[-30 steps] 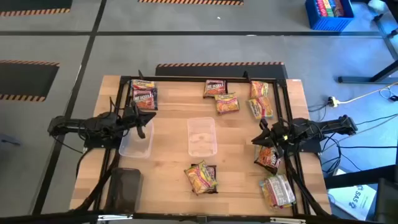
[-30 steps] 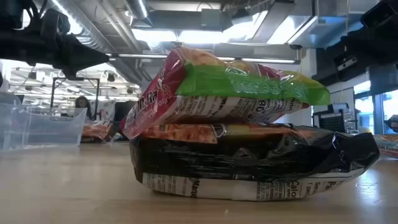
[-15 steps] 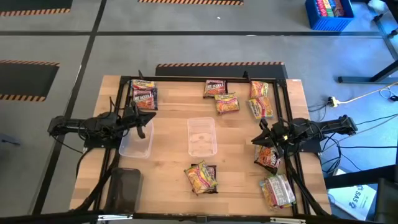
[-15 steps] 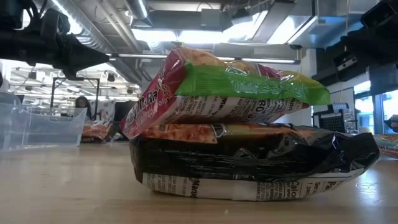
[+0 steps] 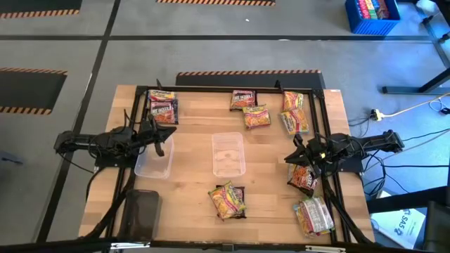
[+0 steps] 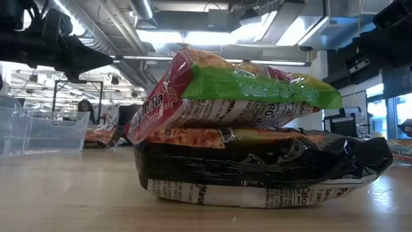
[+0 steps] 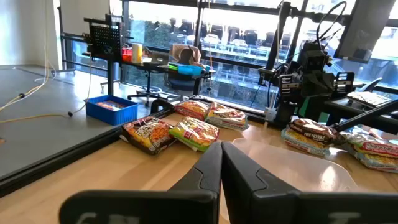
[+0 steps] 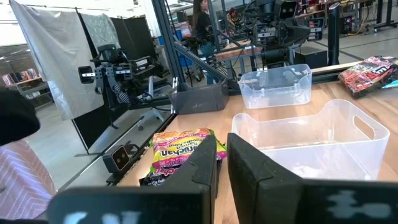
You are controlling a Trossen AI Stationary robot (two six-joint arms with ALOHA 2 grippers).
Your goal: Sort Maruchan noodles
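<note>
Wooden desk (image 5: 190,183) boards are carrying Maruchan noodles (image 5: 227,199) in scattered clusters: a stack near the front edge, more along the far edge and right side. Two clear trays (image 5: 228,154) are sitting mid-desk, apparently empty. The left claw (image 5: 163,135) is hovering over the left tray with fingers together, holding nothing. The right claw (image 5: 290,159) is waiting near the right-side packets, fingers nearly together and empty. Stacked, crinkly packets are likely risking a double pickup or a slip.
</note>
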